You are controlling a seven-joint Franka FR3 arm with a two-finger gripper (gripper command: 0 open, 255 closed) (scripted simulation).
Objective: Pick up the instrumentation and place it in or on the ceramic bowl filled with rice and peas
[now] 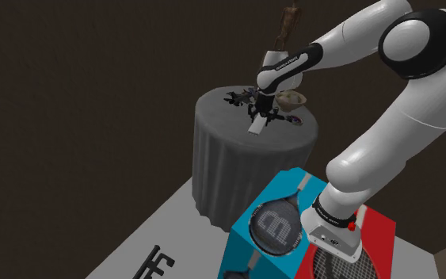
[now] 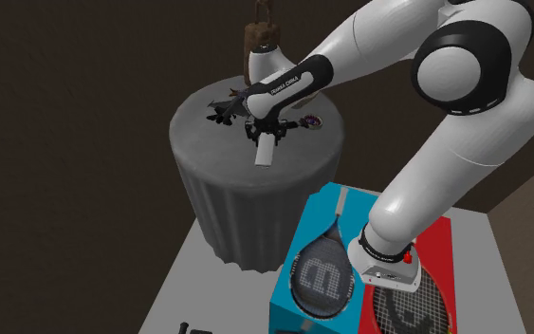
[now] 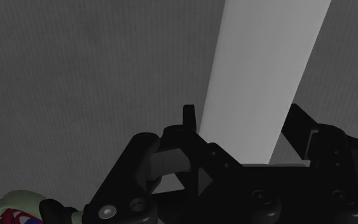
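**Operator:** What is the state of the gripper?

**Technician:** Narrow. In the wrist view the two black fingers stand one at each long edge of the white bar, close against it. The bar runs straight out between them. Reading: clamped on the white bar.

**Operator:** Where is the white bar relative to the gripper?

**Technician:** In the shoulder view the bar projects from under the fingertips toward 6 o'clock. It is slightly tilted and sits over the top of the round table, which is draped in grey cloth. The second exterior view agrees: the bar points to 6 o'clock below the gripper. Whether the bar's free end touches the cloth or hangs clear of it cannot be told.

**Operator:** Where is the bowl?

**Technician:** The tan bowl is on the same table top, at 2 o'clock from the gripper in the shoulder view. It is near the bar but apart from it. Its contents cannot be made out.

**Operator:** What else is nearby?

**Technician:** All positions are from the gripper, shoulder view.
- A small dark dish with a purple centre lies at 3 o'clock.
- A black spiky object lies just beside the gripper at 10 o'clock.
- A brown figure stands at 1 o'clock, beyond the bowl.
- The stand, a cyan and red box printed with tennis rackets, sits at 5 o'clock from the table.
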